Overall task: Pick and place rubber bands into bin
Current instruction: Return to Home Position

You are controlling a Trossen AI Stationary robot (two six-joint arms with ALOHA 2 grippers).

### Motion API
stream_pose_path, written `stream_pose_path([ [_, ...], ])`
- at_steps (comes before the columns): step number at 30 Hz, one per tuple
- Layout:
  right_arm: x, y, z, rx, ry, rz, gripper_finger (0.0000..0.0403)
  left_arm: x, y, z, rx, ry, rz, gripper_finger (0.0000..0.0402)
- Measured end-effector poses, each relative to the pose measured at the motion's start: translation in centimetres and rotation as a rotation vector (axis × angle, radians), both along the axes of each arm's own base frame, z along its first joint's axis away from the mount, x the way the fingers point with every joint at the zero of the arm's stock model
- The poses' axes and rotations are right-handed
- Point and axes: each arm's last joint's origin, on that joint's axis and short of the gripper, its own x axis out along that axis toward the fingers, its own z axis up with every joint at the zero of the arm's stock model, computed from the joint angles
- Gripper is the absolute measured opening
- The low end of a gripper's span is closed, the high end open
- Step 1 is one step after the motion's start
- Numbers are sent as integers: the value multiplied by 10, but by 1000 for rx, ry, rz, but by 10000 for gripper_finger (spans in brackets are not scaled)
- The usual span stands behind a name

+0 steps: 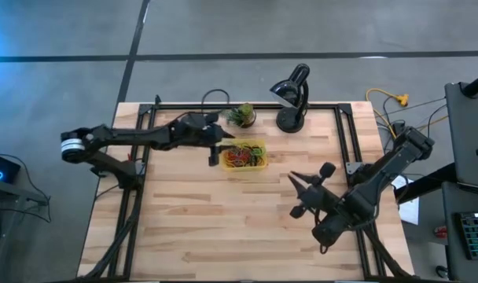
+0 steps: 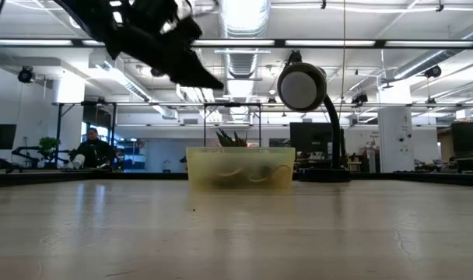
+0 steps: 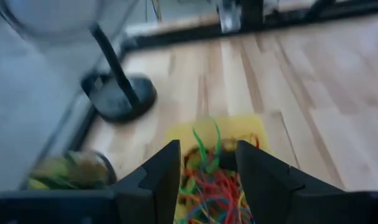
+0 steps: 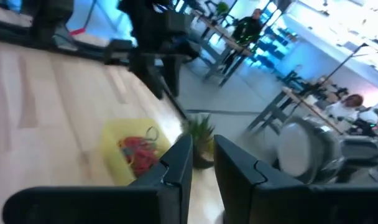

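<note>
Left pincer, part open and empty, hangs by the bin, partly hiding the rubber bands.

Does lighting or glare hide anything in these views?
Low view: bright ceiling lights behind turn the left gripper, raised near the bin, into a silhouette. High view: even light, rubber bands in the bin read clearly; right gripper moves over the table's right half. Left wrist view: no glare on the bands.
</note>
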Motion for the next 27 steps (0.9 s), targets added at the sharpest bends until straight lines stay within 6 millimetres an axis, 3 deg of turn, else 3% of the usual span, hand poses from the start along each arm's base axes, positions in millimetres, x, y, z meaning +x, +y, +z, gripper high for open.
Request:
stream_pose_path([
  [5,1,-7,6,-50,39,-11,59,-24,-8,34,70,-128,-10,141],
  [9,-1,-25,12,-34,26,-55,59,-44,-14,55,118,-210,-20,141],
  [16,1,-51,9,123,65,-24,59,-73,-26,81,144,-336,-52,142],
  [21,18,-47,10,142,58,236,59,-91,-31,93,37,-437,-9,142],
  [27,26,-59,34,70,-71,815,59,-109,-34,109,-121,-580,70,142],
])
